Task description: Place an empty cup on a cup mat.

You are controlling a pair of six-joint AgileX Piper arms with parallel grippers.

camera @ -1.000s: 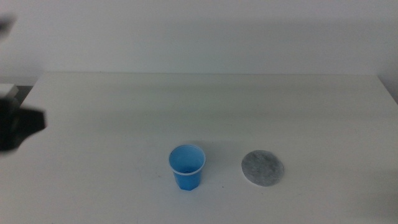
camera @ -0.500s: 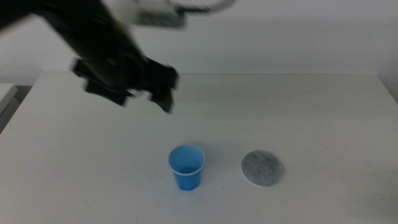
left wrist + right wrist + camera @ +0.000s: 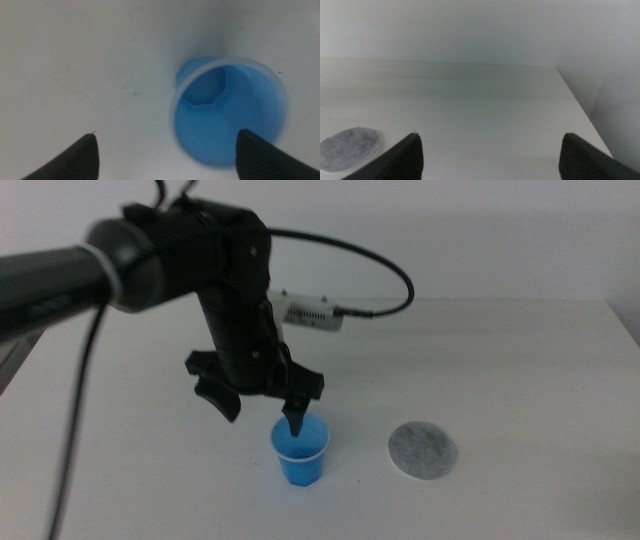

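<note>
The blue cup (image 3: 301,452) stands upright and empty on the white table (image 3: 500,360), in front of the middle. The speckled grey cup mat (image 3: 422,450) lies flat to its right, apart from it. My left gripper (image 3: 262,412) is open and hangs just above the cup's left side, with one fingertip (image 3: 298,420) over the rim and the other to the left. In the left wrist view the cup (image 3: 230,115) sits toward one side of the open left gripper (image 3: 166,134). My right gripper (image 3: 491,135) is open, out of the middle view, with the mat (image 3: 349,142) in sight.
The left arm (image 3: 230,290) and its black cable (image 3: 380,275) reach over the table's left half. The table's right edge (image 3: 580,110) and a pale wall behind it show in the right wrist view.
The left arm has swung in from the left edge, crossed the back of the table and dropped down over the cup. The cup and mat have not moved.
</note>
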